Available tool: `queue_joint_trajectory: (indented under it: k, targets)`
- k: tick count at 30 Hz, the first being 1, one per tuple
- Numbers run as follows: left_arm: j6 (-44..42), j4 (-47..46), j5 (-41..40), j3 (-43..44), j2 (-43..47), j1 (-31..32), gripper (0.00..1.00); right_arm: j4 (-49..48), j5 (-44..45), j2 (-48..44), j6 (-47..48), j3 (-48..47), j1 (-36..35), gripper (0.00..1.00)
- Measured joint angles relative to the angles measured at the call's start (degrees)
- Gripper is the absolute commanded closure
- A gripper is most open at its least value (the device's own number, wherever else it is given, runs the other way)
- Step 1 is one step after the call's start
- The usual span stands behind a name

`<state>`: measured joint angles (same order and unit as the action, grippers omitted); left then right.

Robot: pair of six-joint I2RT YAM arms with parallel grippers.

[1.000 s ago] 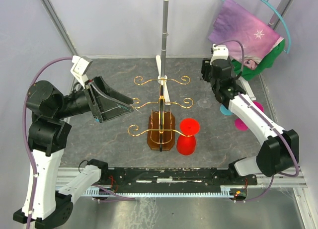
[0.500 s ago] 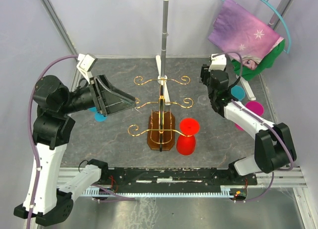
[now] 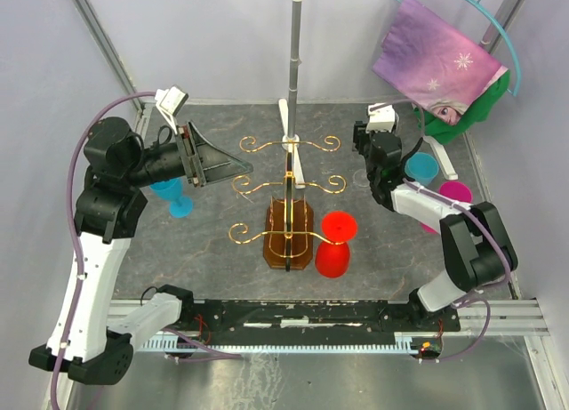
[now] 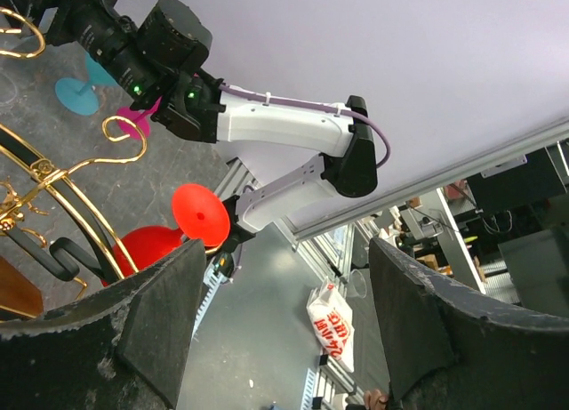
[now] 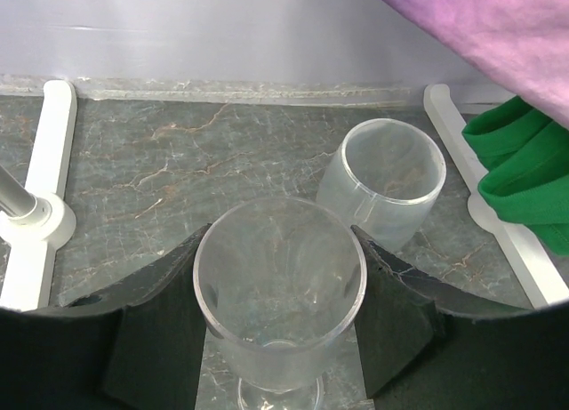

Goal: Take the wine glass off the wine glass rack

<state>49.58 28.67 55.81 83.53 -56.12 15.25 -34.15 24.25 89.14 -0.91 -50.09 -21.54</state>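
The gold wire wine glass rack [image 3: 286, 189] stands mid-table on its amber base [image 3: 289, 237]. A red wine glass [image 3: 336, 243] hangs upside down on its front right scroll arm and also shows in the left wrist view [image 4: 200, 216], beside the gold wires [image 4: 53, 174]. My left gripper [image 3: 240, 165] is open and empty [image 4: 286, 250], level with the rack's left scroll arms and just apart from them. My right gripper [image 3: 366, 141] is right of the rack near the back. In its wrist view it [image 5: 280, 241] is shut on the bowl of an upright clear wine glass [image 5: 280, 294].
A second clear glass [image 5: 382, 183] stands just behind the held one. A blue glass [image 3: 169, 192] stands at the left. A blue [image 3: 420, 168] and a pink glass [image 3: 453, 196] stand at the right. The grey pole [image 3: 293, 63] rises behind the rack. A purple cloth [image 3: 436, 63] hangs back right.
My left arm has swung its open gripper right, toward the rack's left arms, uncovering the blue glass. My right gripper has come down with the clear glass.
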Motion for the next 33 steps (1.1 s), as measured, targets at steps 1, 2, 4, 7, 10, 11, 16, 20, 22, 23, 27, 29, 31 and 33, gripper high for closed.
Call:
queue_joint_trajectory:
  k: [1,2,4,7,10,11,16,20,22,23,27,29,31,33]
  targets:
    - [0.0,0.02,-0.13,-0.28,-0.04,0.0,0.2,-0.48,-0.02,0.33,0.13,0.11,0.0,0.43]
    - [0.0,0.11,-0.24,-0.63,-0.04,0.0,0.2,-1.29,0.0,0.74,0.22,0.31,0.0,0.42]
    - [0.0,0.2,-0.26,-1.05,0.02,0.0,0.2,-2.6,-0.02,1.51,0.31,0.87,0.0,0.41]
    - [0.0,0.31,-0.26,-1.44,0.09,0.0,0.2,-4.33,0.0,1.77,0.17,1.84,0.0,0.37]
    - [0.0,0.44,-0.26,-1.49,0.13,0.0,0.2,-6.05,0.11,1.77,0.13,2.84,0.0,0.26]
    - [0.0,0.44,-0.26,-1.51,0.24,0.0,0.2,-6.6,0.24,1.77,0.15,3.13,0.0,0.23]
    - [0.0,0.48,-0.28,-1.88,0.74,0.0,0.21,-8.26,0.92,1.66,0.33,5.51,0.0,0.08]
    - [0.02,0.42,-0.31,-2.29,0.85,0.0,0.2,-7.87,1.31,0.26,0.98,6.21,0.0,0.0]
    - [0.02,0.44,-0.28,-2.4,0.85,0.0,0.21,-7.37,1.25,-1.31,1.22,6.21,0.0,0.0]
    - [0.0,0.39,-0.31,-2.47,0.85,0.0,0.2,-6.84,1.25,-2.56,1.27,6.21,0.0,0.0]
    - [0.0,0.39,-0.35,-2.73,1.03,0.0,0.2,-3.39,0.76,-8.39,1.22,6.21,-0.02,0.0]
    - [0.0,0.39,-0.68,-3.02,1.33,0.0,0.19,-0.55,0.42,-12.17,1.14,6.19,-0.11,0.0]
    - [-0.02,0.39,-1.79,-3.54,1.9,0.0,0.18,3.15,0.26,-16.87,0.85,5.84,-0.11,0.0]
    - [-0.02,0.39,-3.04,-4.24,2.6,0.0,0.18,7.63,0.48,-21.31,0.52,4.7,-0.11,0.0]
